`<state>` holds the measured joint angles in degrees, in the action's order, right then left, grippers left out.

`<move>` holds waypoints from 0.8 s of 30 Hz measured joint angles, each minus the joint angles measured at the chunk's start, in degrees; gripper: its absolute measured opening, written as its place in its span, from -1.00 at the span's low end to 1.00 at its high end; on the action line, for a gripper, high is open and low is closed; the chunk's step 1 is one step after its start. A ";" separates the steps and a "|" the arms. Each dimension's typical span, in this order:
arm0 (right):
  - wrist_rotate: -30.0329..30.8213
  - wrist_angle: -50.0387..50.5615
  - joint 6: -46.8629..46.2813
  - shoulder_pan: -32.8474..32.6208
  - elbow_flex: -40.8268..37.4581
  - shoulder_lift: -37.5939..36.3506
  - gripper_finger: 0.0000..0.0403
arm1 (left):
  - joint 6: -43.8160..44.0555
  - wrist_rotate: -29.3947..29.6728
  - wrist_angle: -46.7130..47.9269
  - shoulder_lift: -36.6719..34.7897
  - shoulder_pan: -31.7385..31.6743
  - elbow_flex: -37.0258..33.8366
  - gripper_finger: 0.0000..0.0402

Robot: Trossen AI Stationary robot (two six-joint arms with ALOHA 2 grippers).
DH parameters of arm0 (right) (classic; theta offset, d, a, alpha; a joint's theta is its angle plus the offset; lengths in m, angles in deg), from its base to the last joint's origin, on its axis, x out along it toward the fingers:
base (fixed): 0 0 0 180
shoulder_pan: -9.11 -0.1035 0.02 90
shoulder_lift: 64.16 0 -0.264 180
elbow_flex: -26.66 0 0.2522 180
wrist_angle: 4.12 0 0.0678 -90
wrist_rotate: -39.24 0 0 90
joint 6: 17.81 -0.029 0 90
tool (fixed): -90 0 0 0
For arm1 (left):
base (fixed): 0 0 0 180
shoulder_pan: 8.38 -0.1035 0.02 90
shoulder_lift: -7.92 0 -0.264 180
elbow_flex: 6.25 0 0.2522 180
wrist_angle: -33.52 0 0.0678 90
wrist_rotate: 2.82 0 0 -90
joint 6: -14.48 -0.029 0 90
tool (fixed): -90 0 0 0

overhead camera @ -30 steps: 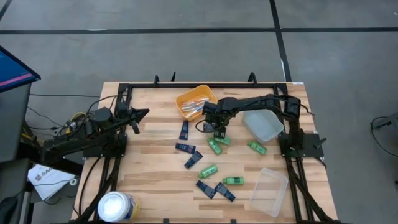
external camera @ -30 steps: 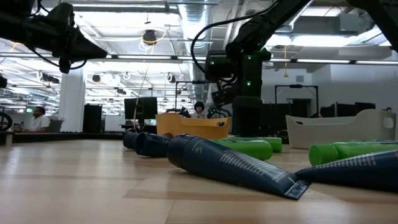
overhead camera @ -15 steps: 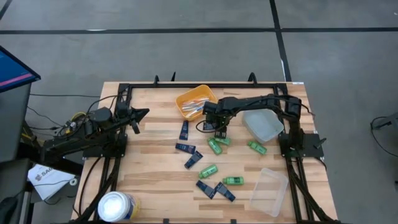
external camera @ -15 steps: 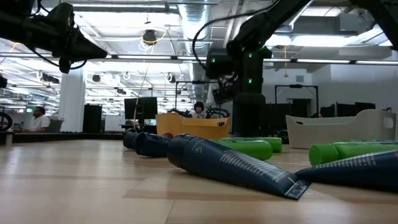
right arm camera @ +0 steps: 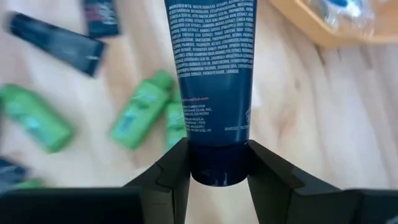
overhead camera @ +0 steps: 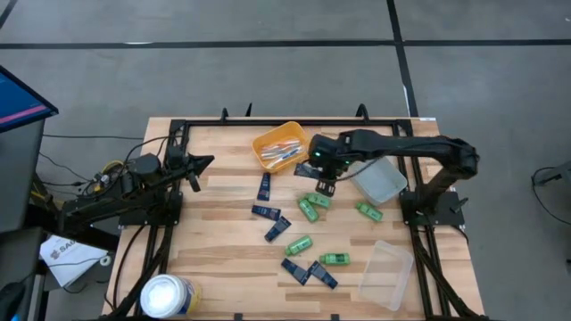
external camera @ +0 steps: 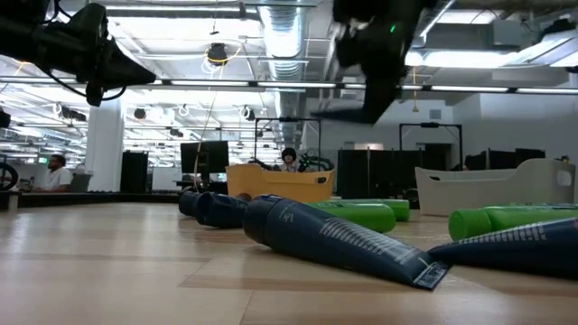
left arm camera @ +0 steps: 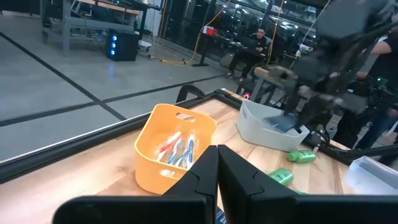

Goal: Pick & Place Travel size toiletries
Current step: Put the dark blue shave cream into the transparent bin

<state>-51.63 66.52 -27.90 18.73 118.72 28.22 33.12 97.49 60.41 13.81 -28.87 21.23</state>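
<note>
From above, the right arm reaches from its base at the tabletop's (overhead camera: 214, 223) right edge across toward the middle, its right gripper (overhead camera: 324, 183) raised just beside the orange tray (overhead camera: 268, 141) and the grey tray (overhead camera: 379, 178). A dark navy tube (overhead camera: 325, 187) hangs between its fingers. The left arm lies folded at the left edge, its left gripper (overhead camera: 203, 162) pointing inward over bare wood. On the wood I count five green bottles (overhead camera: 309, 209) and five more navy tubes (overhead camera: 264, 187) scattered between the trays and the near edge. A clear tray (overhead camera: 385, 275) sits at the near right, and a white tub (overhead camera: 167, 295) at the near left corner.

At table height, the right gripper (external camera: 372, 63) hangs high above the items, blurred. A navy tube (external camera: 334, 236) lies closest, with green bottles (external camera: 506, 219) behind it and the orange tray (external camera: 278, 184) farther back. The left arm shows at upper left.

In the left wrist view, the left gripper (left arm camera: 217, 163) has its fingers pressed together with nothing between them. Beyond it stand the orange tray (left arm camera: 149, 162), holding thin sticks (left arm camera: 177, 148), and the grey tray (left arm camera: 261, 127).

In the right wrist view, the right gripper (right arm camera: 214, 163) clamps the capped end of the navy tube (right arm camera: 211, 68), which points away over the wood. Three green bottles (right arm camera: 142, 109) show clearly below it.
</note>
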 joint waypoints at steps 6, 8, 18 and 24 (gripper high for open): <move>0.04 9.13 -15.05 -8.87 0.02 -5.91 -0.36 | 1.01 0.04 -0.09 0.00 0.01 0.00 -0.99; 0.49 12.15 -19.96 -12.93 0.02 -7.24 -0.36 | 1.62 0.08 -0.11 0.00 0.00 0.00 -0.99; 0.86 22.75 -55.57 -35.54 0.02 -10.43 -0.35 | 1.55 -0.11 -0.46 0.13 0.00 0.00 -0.99; 0.69 23.46 -80.50 -47.85 0.00 -9.31 -0.38 | 1.55 -2.88 -0.43 0.13 0.01 0.00 -0.99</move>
<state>-50.94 89.98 -108.39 -29.12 118.72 18.91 34.67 94.61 59.97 13.94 -28.87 21.23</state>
